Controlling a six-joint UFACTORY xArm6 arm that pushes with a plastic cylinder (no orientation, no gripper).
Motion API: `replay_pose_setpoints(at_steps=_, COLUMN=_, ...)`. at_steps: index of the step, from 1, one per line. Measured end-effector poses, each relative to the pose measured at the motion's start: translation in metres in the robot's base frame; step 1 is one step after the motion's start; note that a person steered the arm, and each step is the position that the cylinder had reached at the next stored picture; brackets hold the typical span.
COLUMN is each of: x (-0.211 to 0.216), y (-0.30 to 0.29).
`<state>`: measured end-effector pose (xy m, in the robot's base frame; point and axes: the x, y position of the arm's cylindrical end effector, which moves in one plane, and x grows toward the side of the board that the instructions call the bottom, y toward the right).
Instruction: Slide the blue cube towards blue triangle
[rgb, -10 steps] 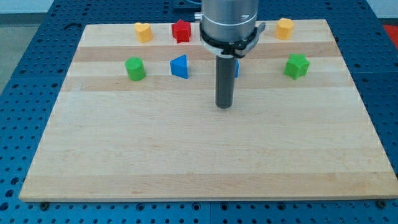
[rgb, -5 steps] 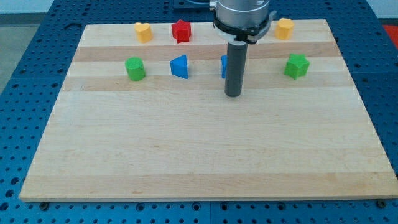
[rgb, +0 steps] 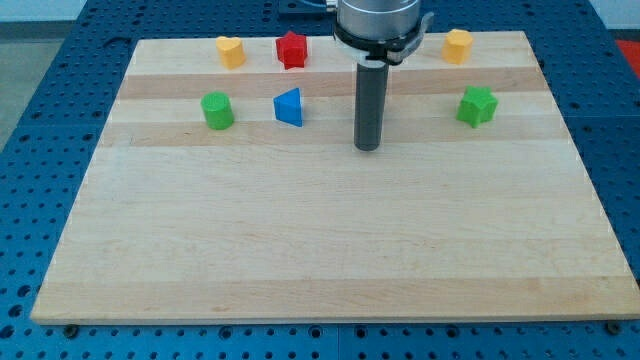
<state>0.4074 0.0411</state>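
Note:
The blue triangle (rgb: 289, 107) lies on the wooden board (rgb: 330, 240) in the upper middle, left of the rod. My tip (rgb: 368, 148) rests on the board to the right of and slightly below the triangle. The blue cube does not show: the dark rod stands in front of the spot where it was last seen, just above the tip. Whether the tip touches the cube cannot be told.
A green cylinder (rgb: 217, 110) sits left of the triangle. A yellow heart (rgb: 231, 50) and a red star (rgb: 291, 49) lie along the top edge. A yellow hexagon (rgb: 457, 45) is at the top right, with a green star (rgb: 477, 105) below it.
The rod moved right and up, then slightly back left. The blue cube's edge showed beside the rod earlier; now the rod covers it. No block has visibly moved.

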Motion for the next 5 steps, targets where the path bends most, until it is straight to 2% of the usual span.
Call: replay_pose_setpoints(at_steps=5, x=-0.014, y=-0.014)
